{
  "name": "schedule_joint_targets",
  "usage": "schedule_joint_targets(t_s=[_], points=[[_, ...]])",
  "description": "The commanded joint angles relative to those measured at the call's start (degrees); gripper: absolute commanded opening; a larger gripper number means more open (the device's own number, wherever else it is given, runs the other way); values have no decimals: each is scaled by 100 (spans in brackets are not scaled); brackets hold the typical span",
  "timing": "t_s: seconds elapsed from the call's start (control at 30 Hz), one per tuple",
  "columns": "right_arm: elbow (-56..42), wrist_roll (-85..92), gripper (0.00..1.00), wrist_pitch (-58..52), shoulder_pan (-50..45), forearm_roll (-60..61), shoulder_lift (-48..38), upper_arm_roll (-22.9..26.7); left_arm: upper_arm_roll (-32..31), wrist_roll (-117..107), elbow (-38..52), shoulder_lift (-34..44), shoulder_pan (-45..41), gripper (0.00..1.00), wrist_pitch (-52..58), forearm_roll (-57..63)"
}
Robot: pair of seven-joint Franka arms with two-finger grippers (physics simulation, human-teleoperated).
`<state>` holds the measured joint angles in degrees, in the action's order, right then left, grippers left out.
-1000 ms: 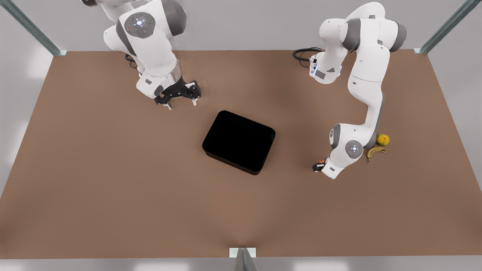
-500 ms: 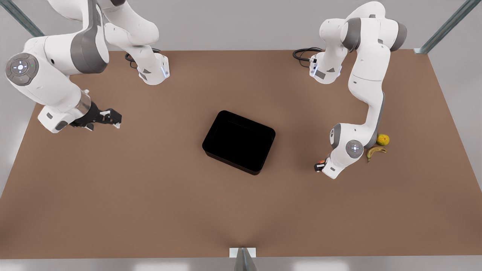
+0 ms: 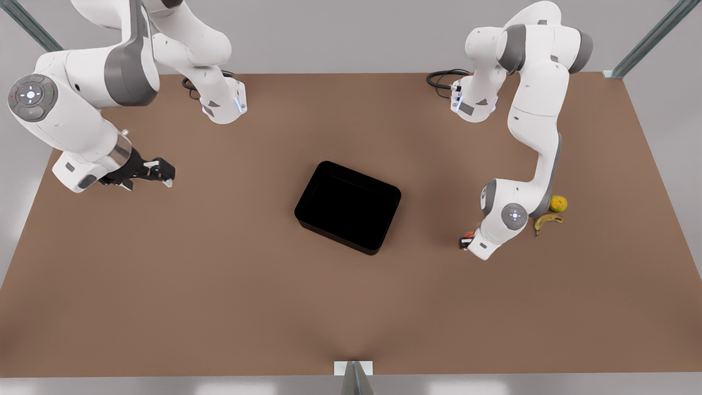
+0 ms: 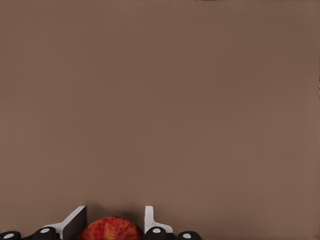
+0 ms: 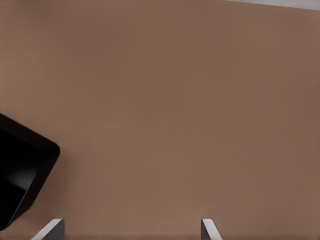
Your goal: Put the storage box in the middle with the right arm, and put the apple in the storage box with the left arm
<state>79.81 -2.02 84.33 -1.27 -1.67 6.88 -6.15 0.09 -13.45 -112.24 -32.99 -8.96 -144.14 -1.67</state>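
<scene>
**A:** Start at the front view's left. What do you have there?

**B:** You have the right gripper hanging over bare table, well apart from everything, its fingers spread wide with nothing between them. Its wrist view catches a corner of the storage box.

**A:** And the middle?

**B:** Your storage box sits there, turned at a slight angle, black and with nothing visible inside.

**A:** Further toward the front view's right?

**B:** You'll find the left gripper low at the table, well apart from the box. Its fingers sit either side of the apple; whether they are actually pressing on it I cannot tell you. The apple peeks out red beside the wrist. Behind that arm lie a yellow-orange fruit and a banana, just beside each other.
</scene>
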Motion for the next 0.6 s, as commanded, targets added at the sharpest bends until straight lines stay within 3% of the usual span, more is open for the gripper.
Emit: schedule_joint_targets(t_s=[0.0,0.57], points=[[0,0,100,5,-5,0,7,0,0,0,0,3,0,81,0,-237],[0,18,100,5,4,-9,15,0,0,0,-132,47,-97,78,18,-316]])
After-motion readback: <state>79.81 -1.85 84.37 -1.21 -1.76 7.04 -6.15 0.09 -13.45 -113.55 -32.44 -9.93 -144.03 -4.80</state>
